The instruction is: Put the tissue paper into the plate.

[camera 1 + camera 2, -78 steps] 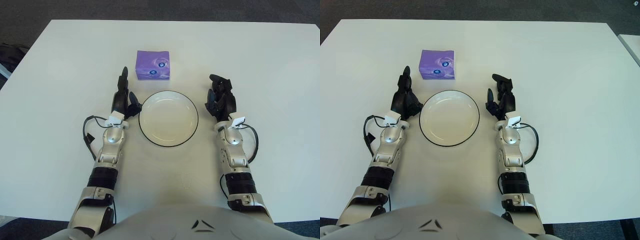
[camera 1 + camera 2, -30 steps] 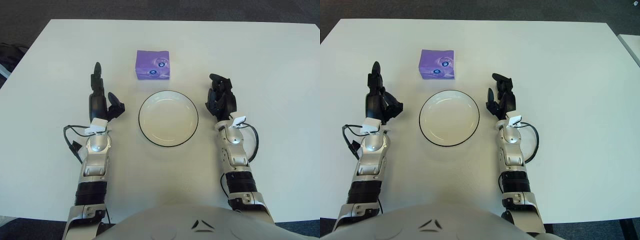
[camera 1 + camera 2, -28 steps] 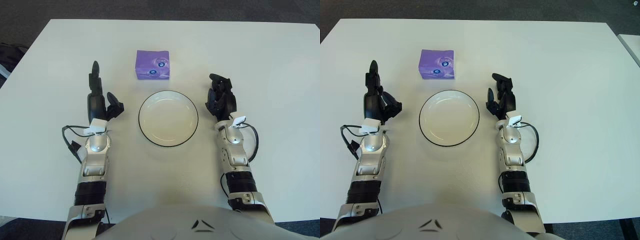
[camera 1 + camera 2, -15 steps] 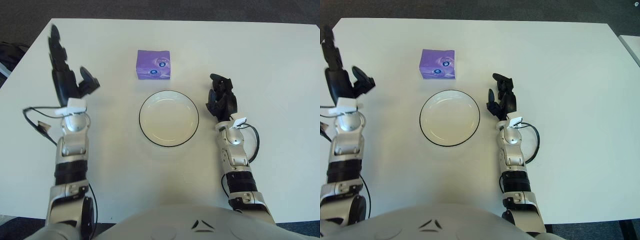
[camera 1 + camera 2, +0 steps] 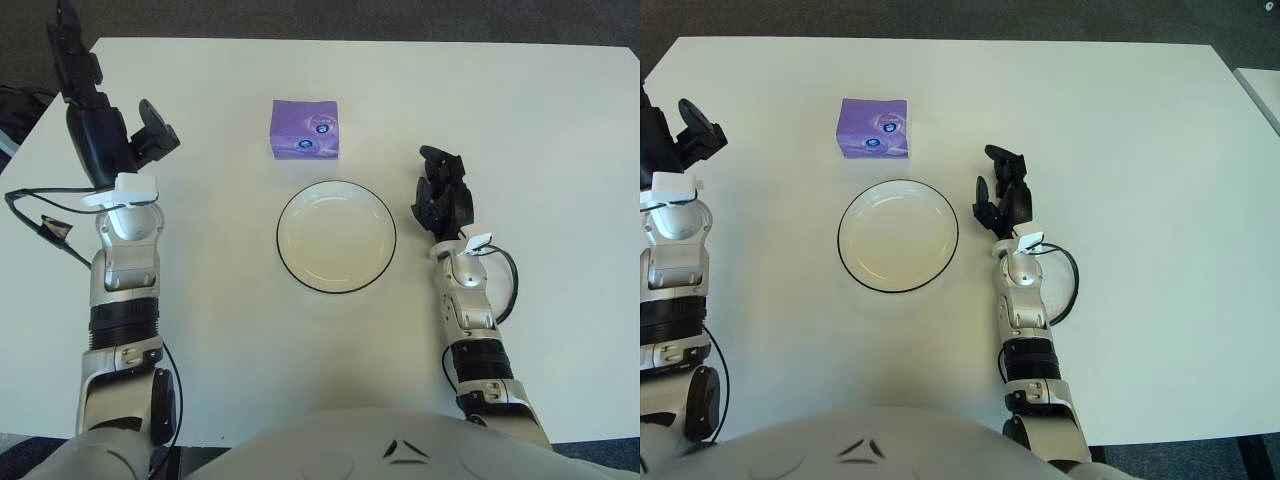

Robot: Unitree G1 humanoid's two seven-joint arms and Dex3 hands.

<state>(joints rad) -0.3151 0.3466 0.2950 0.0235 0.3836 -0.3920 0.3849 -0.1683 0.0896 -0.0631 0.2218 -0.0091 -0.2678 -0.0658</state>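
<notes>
The left robot hand [image 5: 100, 130] is raised high over the desk's [image 5: 560, 130] left part, forearm upright, its fingers [image 5: 70, 50] spread wide and holding nothing. The purple tissue paper [image 5: 305, 129] box lies well to that hand's right, near the desk's far middle, untouched. Its top carries two small round blue-and-white marks; any writing on them is too small to read. The white plate [image 5: 337, 236] with a dark rim sits just nearer than the box, between the two arms, with nothing in it. The right robot hand [image 5: 441, 198] shows just beside the plate's right rim, its fingers loosely bent and holding nothing. Bare white desk stretches broadly beyond the right robot hand toward the far and right edges.
</notes>
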